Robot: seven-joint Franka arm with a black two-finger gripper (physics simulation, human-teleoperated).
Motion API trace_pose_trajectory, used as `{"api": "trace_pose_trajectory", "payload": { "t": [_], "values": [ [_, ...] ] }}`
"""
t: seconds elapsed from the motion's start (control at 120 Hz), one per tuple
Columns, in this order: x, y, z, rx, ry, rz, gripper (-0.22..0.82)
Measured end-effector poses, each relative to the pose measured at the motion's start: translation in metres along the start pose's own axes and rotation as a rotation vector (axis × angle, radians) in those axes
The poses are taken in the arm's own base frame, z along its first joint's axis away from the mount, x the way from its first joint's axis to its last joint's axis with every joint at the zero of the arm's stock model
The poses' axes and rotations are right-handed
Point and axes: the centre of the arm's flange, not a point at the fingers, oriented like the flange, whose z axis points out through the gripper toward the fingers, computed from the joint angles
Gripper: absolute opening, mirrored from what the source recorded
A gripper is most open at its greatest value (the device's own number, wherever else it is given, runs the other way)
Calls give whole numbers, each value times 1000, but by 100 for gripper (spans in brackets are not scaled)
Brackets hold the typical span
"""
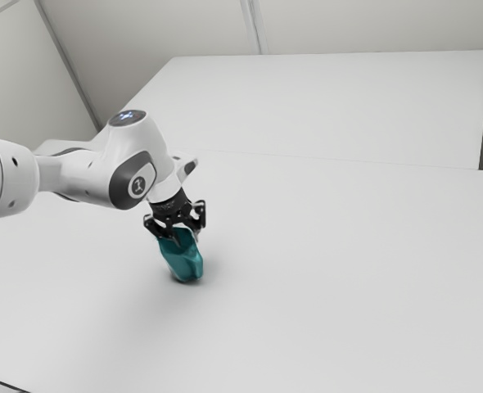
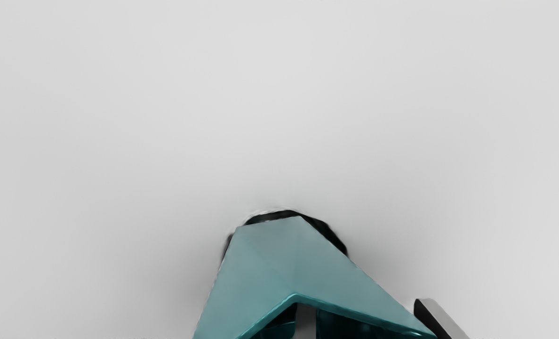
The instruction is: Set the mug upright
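In the exterior view my gripper points down and is shut on the teal mug's rim side. The mug hangs or stands tilted under it, mouth toward the hand and base low by the table. In the wrist view the gripper has one finger inside the mouth and the other outside the wall. Beyond the rim, the faceted side of the mug narrows toward its dark base. The contact behind the wall is hidden, and whether the base touches the table cannot be told.
The white table spreads around the mug. Behind it, in the exterior view, is another pale flat surface with walls beyond. A soft shadow lies beside the base.
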Motion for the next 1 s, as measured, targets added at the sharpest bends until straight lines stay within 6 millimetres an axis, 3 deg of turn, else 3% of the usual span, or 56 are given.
{"api": "trace_pose_trajectory", "payload": {
  "t": [0.142, 0.333, 0.467, 0.758, 1.0],
  "values": [
    [-2, 3, -9, -9, 10, -20, 37],
    [-5, -2, -41, -29, 39, -52, 51],
    [-5, -4, -63, -36, 48, -68, 55],
    [15, 21, -149, -29, 92, -1, 59],
    [32, 26, -203, 30, 114, 120, 60]
  ]
}}
